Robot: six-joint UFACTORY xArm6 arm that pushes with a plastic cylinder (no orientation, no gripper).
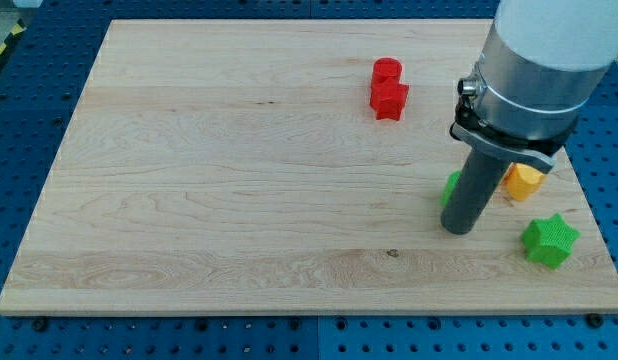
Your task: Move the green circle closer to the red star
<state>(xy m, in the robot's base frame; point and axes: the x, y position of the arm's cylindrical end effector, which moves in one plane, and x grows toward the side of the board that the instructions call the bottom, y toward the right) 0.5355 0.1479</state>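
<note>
The red star [389,98] lies near the view's top, right of centre, touching a red round block [387,70] just above it. The green circle [450,187] shows only as a small green sliver at the rod's left edge; the rest is hidden behind the rod. My tip [457,229] rests on the board at the view's right, just below and to the right of that green sliver, far below the red star.
A green star [549,240] lies at the view's lower right near the board's edge. A yellow-orange block [524,181] sits right of the rod, partly hidden by it. The wooden board [239,180] sits on a blue perforated table.
</note>
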